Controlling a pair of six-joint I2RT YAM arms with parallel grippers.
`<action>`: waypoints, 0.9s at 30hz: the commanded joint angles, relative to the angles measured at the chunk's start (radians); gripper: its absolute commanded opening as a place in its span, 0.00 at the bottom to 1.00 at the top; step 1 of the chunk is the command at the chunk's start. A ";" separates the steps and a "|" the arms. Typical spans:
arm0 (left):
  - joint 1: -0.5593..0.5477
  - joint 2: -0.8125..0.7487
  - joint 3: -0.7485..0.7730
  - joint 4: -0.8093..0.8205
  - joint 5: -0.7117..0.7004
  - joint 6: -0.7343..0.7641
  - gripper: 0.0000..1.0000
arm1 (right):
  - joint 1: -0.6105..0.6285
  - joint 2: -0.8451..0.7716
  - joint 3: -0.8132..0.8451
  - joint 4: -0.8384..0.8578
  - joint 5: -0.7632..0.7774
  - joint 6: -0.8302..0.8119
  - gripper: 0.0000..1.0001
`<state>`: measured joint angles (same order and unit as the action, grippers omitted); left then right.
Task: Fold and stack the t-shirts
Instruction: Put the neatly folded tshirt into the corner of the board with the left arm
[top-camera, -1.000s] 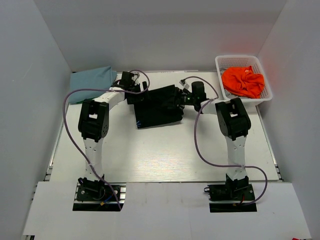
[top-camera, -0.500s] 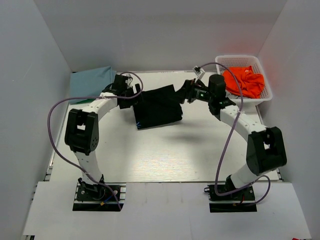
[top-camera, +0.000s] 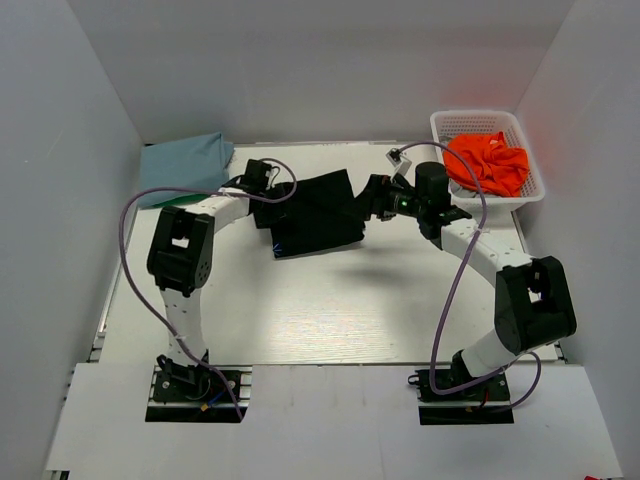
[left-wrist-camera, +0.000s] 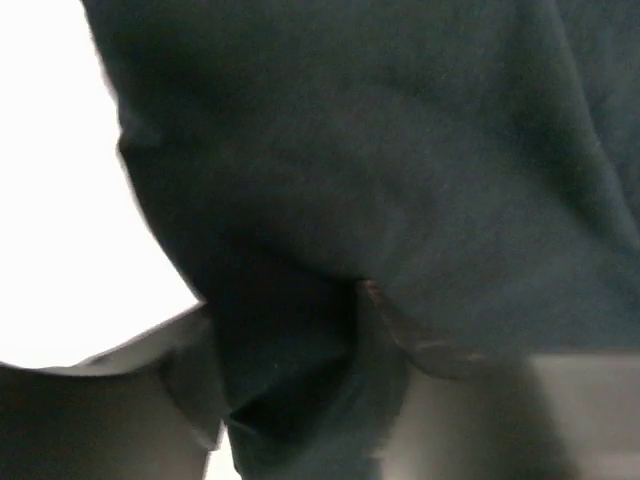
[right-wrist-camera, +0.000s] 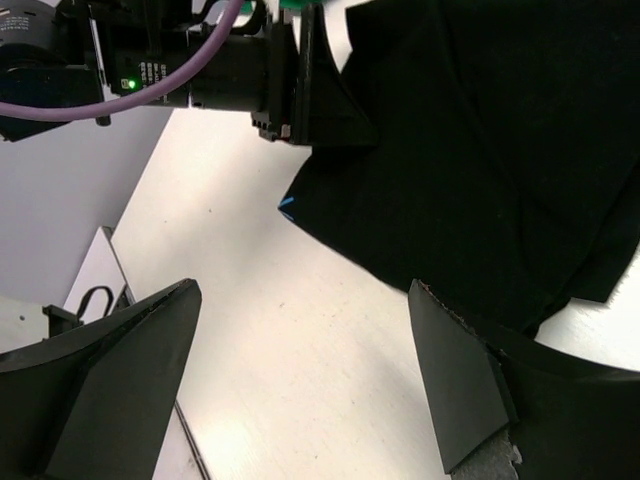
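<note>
Now left gripper (top-camera: 275, 193) is narrowing on the left edge of the folded black t-shirt (top-camera: 318, 212), mid table (top-camera: 300, 300); cannot tell whether it grasps yet. Right gripper (top-camera: 372, 196) has backed off the right edge, fingers spread and empty, so the next fold or transfer likely falls to the left arm.

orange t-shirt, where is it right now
In the top view the crumpled orange t-shirt lies inside the white plastic mesh basket at the far right corner of the table, well right of the black t-shirt.
</note>
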<state>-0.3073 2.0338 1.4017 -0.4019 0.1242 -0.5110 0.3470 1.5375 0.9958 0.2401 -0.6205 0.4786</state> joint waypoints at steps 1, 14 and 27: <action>-0.035 0.104 0.017 -0.034 -0.044 0.006 0.55 | -0.009 -0.031 -0.014 -0.012 0.030 -0.031 0.90; -0.010 0.068 0.419 -0.155 -0.478 0.382 0.00 | -0.040 -0.063 -0.063 -0.054 0.054 -0.099 0.90; 0.077 -0.041 0.582 -0.083 -0.560 0.722 0.00 | -0.052 -0.073 -0.066 -0.123 0.168 -0.149 0.90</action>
<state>-0.2516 2.0888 1.9343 -0.5297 -0.3855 0.0998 0.3004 1.4845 0.9337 0.1280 -0.4843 0.3565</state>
